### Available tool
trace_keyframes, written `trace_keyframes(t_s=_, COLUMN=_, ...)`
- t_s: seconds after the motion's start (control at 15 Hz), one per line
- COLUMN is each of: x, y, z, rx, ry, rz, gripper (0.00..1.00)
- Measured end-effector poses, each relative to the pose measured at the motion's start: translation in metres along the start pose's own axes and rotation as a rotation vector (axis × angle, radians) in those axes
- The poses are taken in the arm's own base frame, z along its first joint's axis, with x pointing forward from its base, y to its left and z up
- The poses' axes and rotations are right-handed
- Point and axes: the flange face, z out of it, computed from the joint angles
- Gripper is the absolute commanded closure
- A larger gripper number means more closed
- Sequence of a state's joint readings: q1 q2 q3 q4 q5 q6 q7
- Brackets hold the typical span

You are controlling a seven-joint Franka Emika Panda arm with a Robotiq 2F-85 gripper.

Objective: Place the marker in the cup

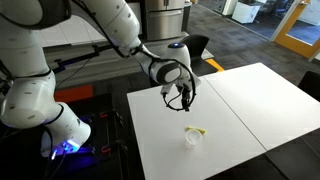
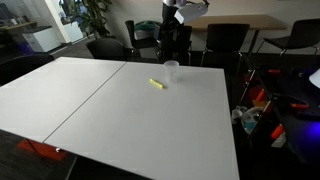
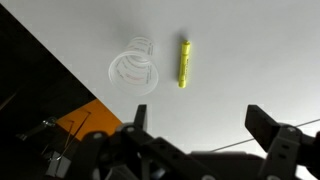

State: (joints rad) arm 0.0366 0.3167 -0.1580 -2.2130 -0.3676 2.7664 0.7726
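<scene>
Hovering above the white table, the gripper is holding its fingers spread wide apart with nothing between them. In the wrist view, the marker is lying flat on the table ahead of the gap between the fingers, its length pointing away from the gripper. The cup is standing upright, mouth up, just beside the marker without touching it, out ahead of one finger and near the table's edge. In both exterior views, marker and cup are sitting below and in front of the gripper, clear of it.
</scene>
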Motion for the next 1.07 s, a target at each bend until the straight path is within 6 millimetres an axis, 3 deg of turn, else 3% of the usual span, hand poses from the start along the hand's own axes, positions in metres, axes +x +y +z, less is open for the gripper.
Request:
trace_keyframes(t_s=0.6, x=-0.001, y=0.001, z=0.005, rx=-0.006, ry=-0.006, rz=0.004, gripper=0.00)
trace_keyframes(t_s=0.8, x=-0.008, y=-0.001, z=0.021, rx=-0.017, ry=-0.031, rz=0.010, gripper=0.00)
trace_keyframes(t_s=1.07, x=-0.018, y=-0.014, z=0.057, rx=-0.021, ry=-0.080, rz=0.038, gripper=0.00)
